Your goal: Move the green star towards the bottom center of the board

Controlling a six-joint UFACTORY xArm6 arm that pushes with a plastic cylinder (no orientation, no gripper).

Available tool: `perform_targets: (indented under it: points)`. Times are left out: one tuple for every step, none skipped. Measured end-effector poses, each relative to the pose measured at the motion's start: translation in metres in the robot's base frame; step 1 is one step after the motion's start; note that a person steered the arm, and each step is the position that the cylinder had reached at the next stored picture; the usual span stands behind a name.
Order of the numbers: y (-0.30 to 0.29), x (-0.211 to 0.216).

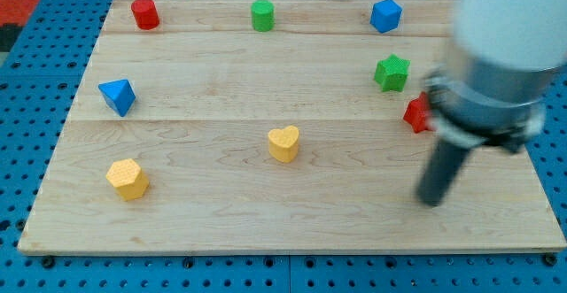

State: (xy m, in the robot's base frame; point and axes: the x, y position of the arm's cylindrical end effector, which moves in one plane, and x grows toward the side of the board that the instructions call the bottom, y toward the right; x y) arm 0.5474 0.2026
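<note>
The green star (pixel 392 72) lies on the wooden board (pixel 221 222) at the upper right. My tip (pixel 430 202) is moving low over the board at the lower right, well below the star and slightly to its right, apart from it. A red block (pixel 415 114), partly hidden by the arm, sits just below and right of the star, between the star and my tip.
A red cylinder (pixel 144 13), a green cylinder (pixel 262 15) and a blue block (pixel 385 15) line the top edge. A blue triangular block (pixel 118 96) is at the left. A yellow heart (pixel 283 142) is at the centre, a yellow block (pixel 128 179) at lower left.
</note>
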Motion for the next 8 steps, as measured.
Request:
perform_targets:
  points:
    - [0.101, -0.077]
    - [0.120, -0.154]
    - [0.088, -0.183]
    - [0.012, -0.171]
    - [-0.065, -0.172]
    - [-0.042, -0.177]
    - [-0.061, -0.187]
    - [-0.071, -0.203]
